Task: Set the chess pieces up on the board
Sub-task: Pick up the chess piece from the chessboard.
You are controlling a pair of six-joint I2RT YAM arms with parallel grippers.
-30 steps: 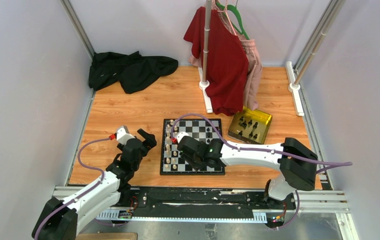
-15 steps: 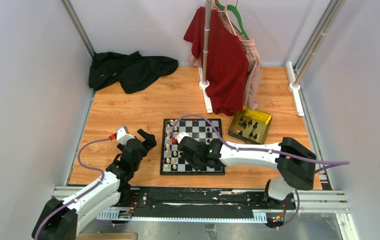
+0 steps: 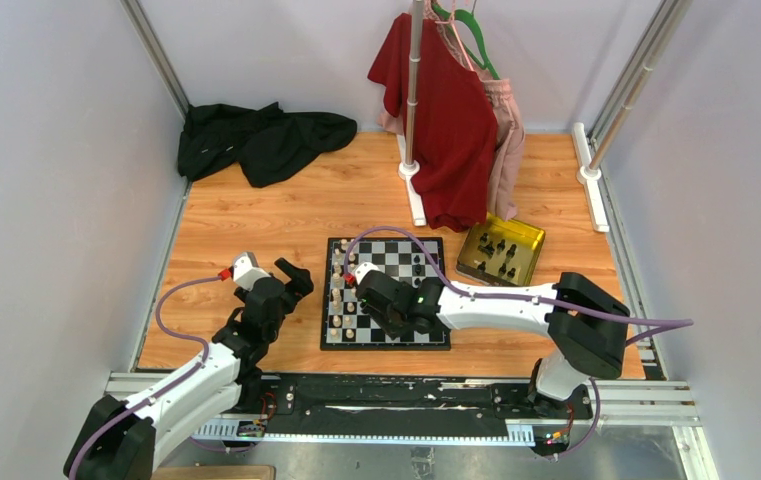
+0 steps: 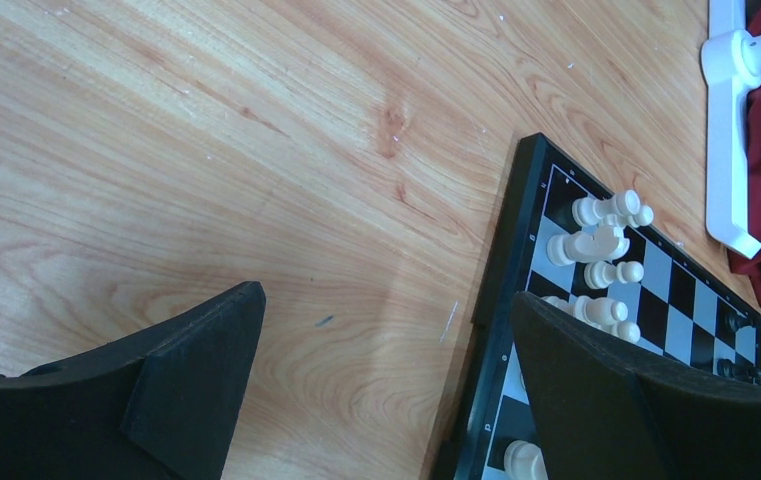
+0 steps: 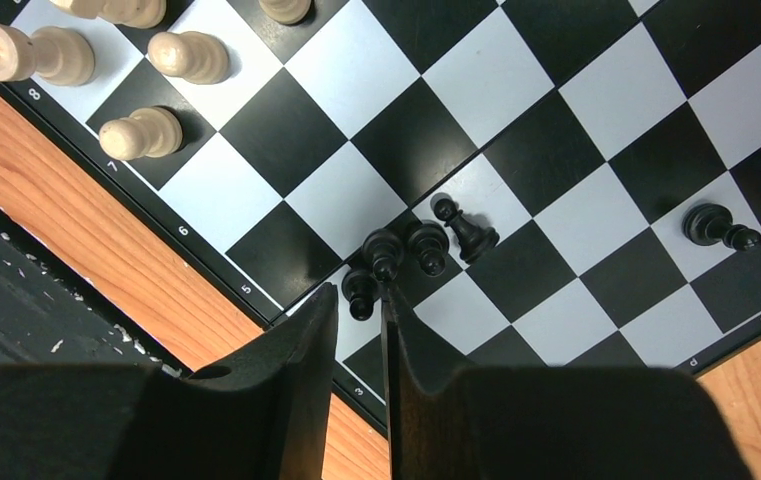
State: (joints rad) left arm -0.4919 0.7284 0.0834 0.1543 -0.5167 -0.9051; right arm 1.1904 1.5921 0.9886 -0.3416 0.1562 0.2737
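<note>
The board (image 3: pixel 426 338) lies on the wooden floor between my arms. Cream-white chess pieces (image 3: pixel 341 290) stand along its left columns, and they also show as white pieces (image 4: pixel 601 240) in the left wrist view. My right gripper (image 3: pixel 361 285) hangs over the board (image 5: pixel 516 90), its jaws narrow on either side of a small black pawn (image 5: pixel 361 295), with a sliver of gap still showing. Two more black pieces (image 5: pixel 426 245) stand just beyond it. My left gripper (image 3: pixel 296 275) hovers open and holds nothing over bare wood beside the board's left edge (image 4: pixel 516 250).
A gold tray (image 3: pixel 528 240) holding several black pieces sits right of the board. Behind it stands a clothes rack (image 3: pixel 414 100) with a red shirt (image 3: pixel 451 130). A black garment (image 3: pixel 256 135) lies at the back left. Metal frame posts (image 3: pixel 636 90) line the walls.
My right gripper's jaws have narrowed around the black pawn and the right arm has shifted slightly. The left arm has not moved.
</note>
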